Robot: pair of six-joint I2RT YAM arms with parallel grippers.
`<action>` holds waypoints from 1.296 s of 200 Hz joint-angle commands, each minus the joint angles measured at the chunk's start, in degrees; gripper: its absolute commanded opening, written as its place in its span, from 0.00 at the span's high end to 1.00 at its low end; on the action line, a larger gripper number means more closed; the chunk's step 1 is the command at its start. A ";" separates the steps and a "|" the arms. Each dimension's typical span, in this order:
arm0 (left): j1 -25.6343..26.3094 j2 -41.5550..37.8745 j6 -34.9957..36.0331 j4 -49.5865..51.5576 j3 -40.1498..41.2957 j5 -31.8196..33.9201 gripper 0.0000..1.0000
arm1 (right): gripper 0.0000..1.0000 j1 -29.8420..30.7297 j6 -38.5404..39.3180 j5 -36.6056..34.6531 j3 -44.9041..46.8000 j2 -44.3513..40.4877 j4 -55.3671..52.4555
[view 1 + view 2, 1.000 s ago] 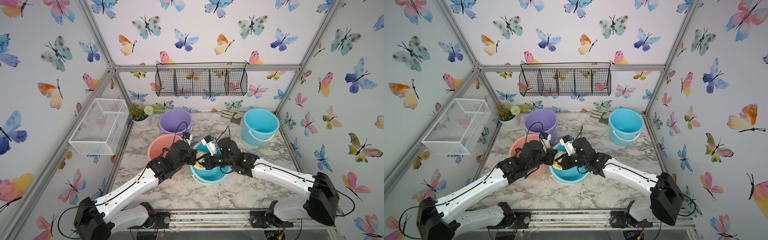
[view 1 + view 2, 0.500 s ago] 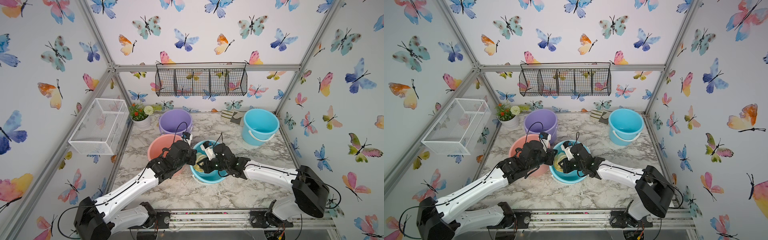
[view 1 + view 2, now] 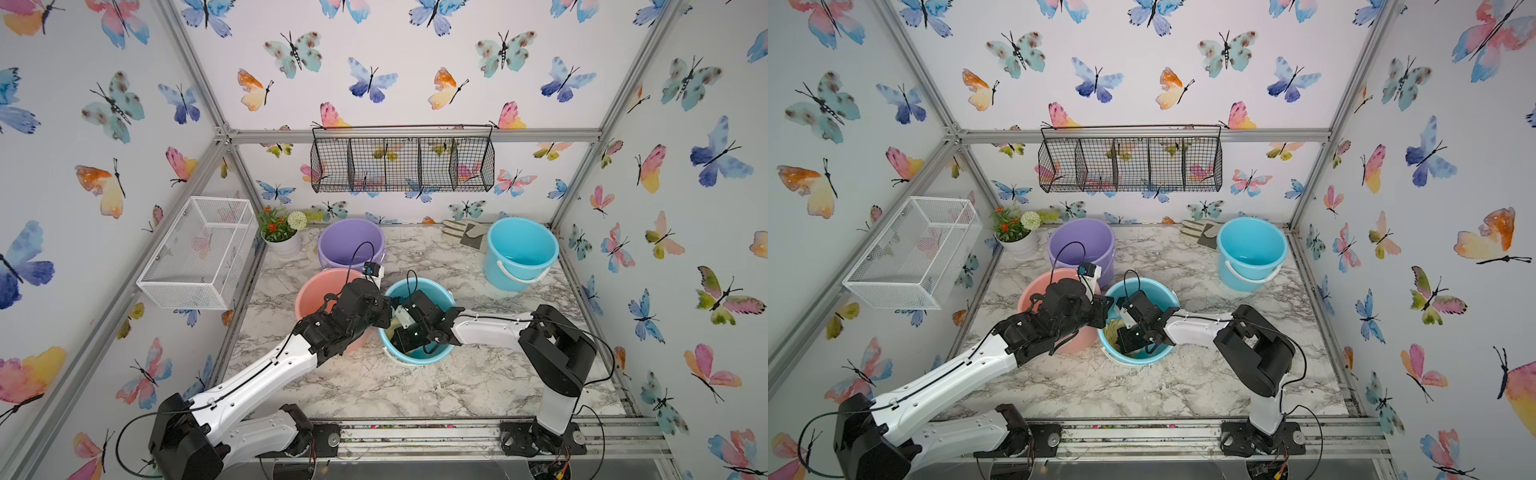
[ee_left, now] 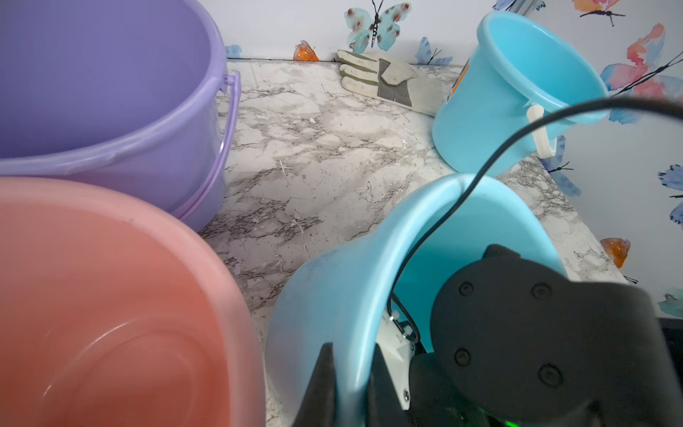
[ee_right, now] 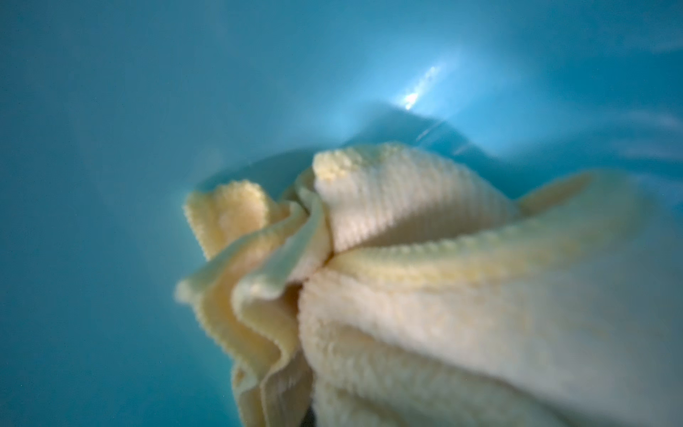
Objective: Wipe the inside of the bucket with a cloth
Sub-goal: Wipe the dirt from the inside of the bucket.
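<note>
The left end effector (image 4: 351, 366) pinched the rim of the blue bucket (image 4: 332, 288) on the table (image 3: 415, 386). The right end effector (image 3: 402, 341) was deep inside it, pinching the yellow cloth (image 5: 406, 277), which was bunched against the blue inside. The orange label (image 4: 459, 79) on the far blue bucket (image 4: 491, 111) was too blurry to read.

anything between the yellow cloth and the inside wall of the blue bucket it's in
Nothing visible does. The yellow cloth is bunched directly against the inner wall of the near blue bucket, with bare plastic all around it. The left pincer is shut on that bucket's rim only, so it is not between cloth and wall.
</note>
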State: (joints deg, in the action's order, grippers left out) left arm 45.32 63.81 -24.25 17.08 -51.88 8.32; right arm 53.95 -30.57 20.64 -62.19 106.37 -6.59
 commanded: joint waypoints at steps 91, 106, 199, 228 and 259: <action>0.65 -0.93 -1.36 -2.49 -0.34 -2.89 1.00 | 0.98 0.63 1.23 -1.05 -6.80 3.02 -14.71; 0.65 -0.84 -1.72 -2.66 -0.06 -2.74 1.00 | 0.98 0.63 0.46 -2.12 -4.99 -1.30 -12.46; 0.53 2.67 -3.12 -2.06 -0.68 -4.26 1.00 | 0.98 0.62 -2.19 -10.63 3.35 -25.51 0.52; 0.51 3.22 -3.35 -2.22 -0.77 -5.28 1.00 | 0.98 0.62 -0.99 -16.58 2.04 -29.32 -3.13; 0.54 3.85 -3.44 -2.38 -0.95 -6.36 1.00 | 0.98 0.62 1.98 -26.23 -2.14 -29.93 -13.64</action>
State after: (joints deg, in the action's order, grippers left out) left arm 45.60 66.92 -27.29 15.18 -51.86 4.43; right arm 54.33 -31.68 4.29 -61.08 76.99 -12.12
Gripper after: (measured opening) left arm 0.120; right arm 0.071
